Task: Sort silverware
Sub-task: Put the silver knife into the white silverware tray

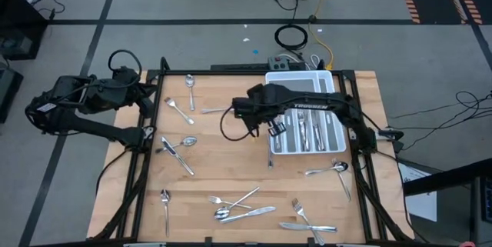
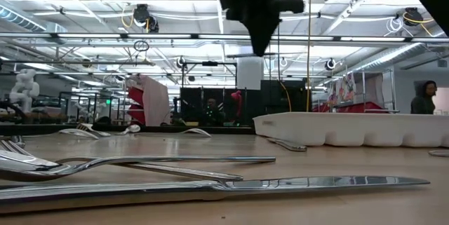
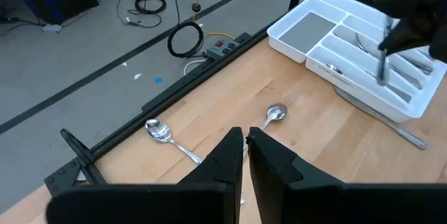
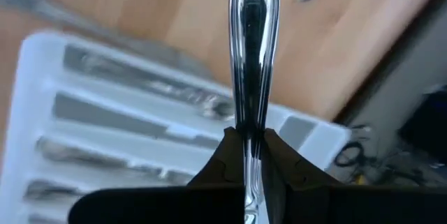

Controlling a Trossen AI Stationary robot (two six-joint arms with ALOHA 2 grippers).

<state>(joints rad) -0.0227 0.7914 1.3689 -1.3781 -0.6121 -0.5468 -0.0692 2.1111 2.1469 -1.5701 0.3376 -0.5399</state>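
While its head is hidden, a utensil handle (image 4: pixel 253 56) is clamped by the right end effector (image 4: pixel 253 144) above the tray (image 1: pixel 332 148); the left end effector (image 3: pixel 244 147), frame-left, is nearly closed, empty.

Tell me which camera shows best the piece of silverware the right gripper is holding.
The right wrist view: the utensil's handle fills the frame, clamped in the right gripper above the white tray. The left wrist view shows it small, the high view barely; in the low view it cannot be made out.
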